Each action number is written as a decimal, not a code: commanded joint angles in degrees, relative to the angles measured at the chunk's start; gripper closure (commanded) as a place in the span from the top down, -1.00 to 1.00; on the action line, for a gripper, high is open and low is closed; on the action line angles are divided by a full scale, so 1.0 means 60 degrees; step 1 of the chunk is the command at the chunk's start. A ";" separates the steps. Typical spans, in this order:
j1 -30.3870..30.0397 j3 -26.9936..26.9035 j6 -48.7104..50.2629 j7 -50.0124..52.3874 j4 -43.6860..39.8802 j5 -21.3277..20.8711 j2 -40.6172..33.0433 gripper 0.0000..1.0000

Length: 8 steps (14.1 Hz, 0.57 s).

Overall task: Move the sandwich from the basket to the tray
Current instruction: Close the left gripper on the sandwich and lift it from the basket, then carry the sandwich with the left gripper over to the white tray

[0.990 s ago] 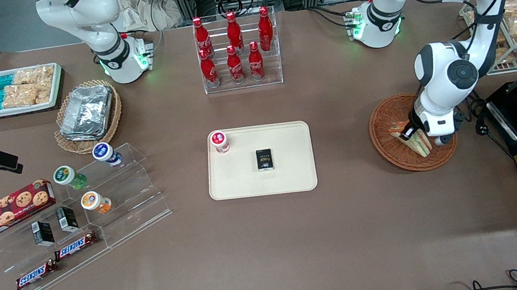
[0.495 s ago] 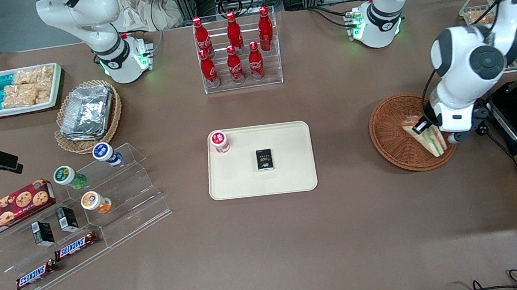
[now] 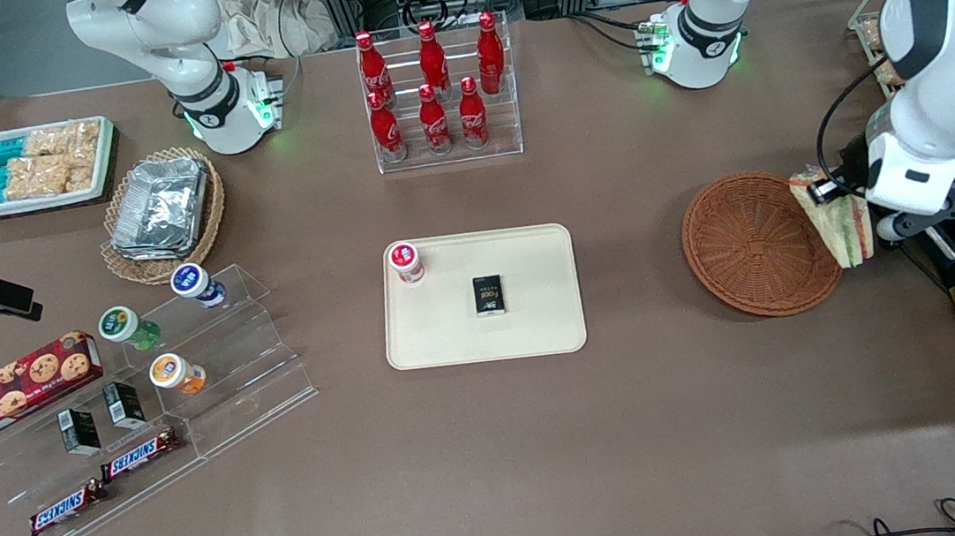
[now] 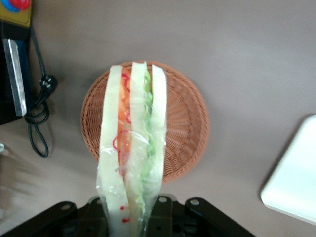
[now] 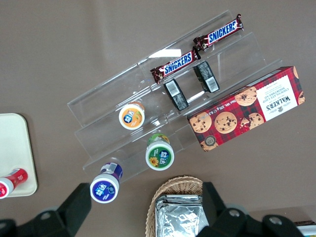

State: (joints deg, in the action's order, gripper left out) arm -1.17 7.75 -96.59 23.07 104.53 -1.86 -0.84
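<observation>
Brown table [image 3: 680, 424], gripper [image 3: 824, 190] clamping sandwich [image 3: 841, 223] above basket [image 3: 751, 248] rim

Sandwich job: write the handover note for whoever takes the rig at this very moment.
Gripper: shut on the sandwich, held in the air above the basket's rim on the working arm's side.
Basket: nothing in it.
Tray: holds a red-capped bottle and a small black box; bare space beside them.
Done: sandwich picked out.
Left: carry it to the tray, set it down, release.

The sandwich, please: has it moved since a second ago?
Yes. The sandwich, held by the gripper, has risen out of the basket and now hangs over its rim, toward the working arm's end.
</observation>
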 commanded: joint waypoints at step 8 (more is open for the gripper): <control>0.0676 0.3599 -0.1664 0.2742 -0.0649 0.0267 0.1617 -1.00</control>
State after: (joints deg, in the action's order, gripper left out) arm 1.55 27.40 -102.67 34.78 101.43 0.62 4.61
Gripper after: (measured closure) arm 0.789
